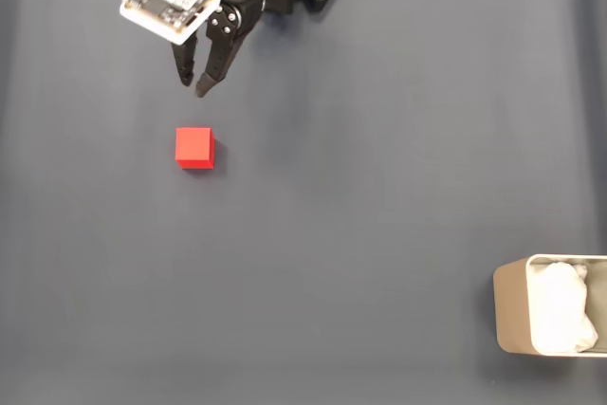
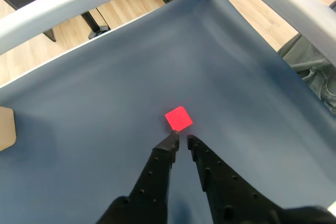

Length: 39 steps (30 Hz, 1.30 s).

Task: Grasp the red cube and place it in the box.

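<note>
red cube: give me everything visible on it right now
The red cube is small, bright red and plain-faced, with sharp edges and a matte look; no markings. It sits flat on the dark blue-grey cloth, free and untouched. In the fixed view it lies below the tool, with a clear gap between them, and far from the box at lower right. In the wrist view it shows corner-on, like a diamond, just past the nearly closed fingertips.

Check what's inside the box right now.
In the fixed view the box holds white lumpy padding and no cube; the padding covers only part of its floor. The red cube sits on the dark cloth.
</note>
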Available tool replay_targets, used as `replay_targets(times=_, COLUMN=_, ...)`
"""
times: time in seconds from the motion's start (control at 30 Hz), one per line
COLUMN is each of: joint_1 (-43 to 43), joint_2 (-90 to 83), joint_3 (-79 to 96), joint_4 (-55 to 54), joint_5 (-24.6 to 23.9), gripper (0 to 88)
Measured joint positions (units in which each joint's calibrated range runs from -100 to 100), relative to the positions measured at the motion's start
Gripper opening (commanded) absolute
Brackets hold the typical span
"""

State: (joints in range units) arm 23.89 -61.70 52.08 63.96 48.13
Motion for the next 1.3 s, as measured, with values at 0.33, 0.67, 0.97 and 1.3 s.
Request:
replay_targets(times=0.33, joint_1=3.49, joint_2=3.82, joint_3=0.0, joint_4=0.24, joint_5=1.66, gripper=24.1)
replay_targets(times=0.67, joint_1=4.82, joint_2=8.51, joint_3=0.0, joint_4=-4.14, joint_5=2.78, gripper=33.8)
replay_targets(times=0.97, joint_1=4.75, joint_2=11.64, joint_3=4.16, joint_4=-13.13, joint_5=4.15, gripper=38.8)
replay_targets(times=1.3, joint_1=6.08, joint_2=11.64, joint_3=14.65, joint_4=-25.38, joint_5=5.86, gripper=41.7)
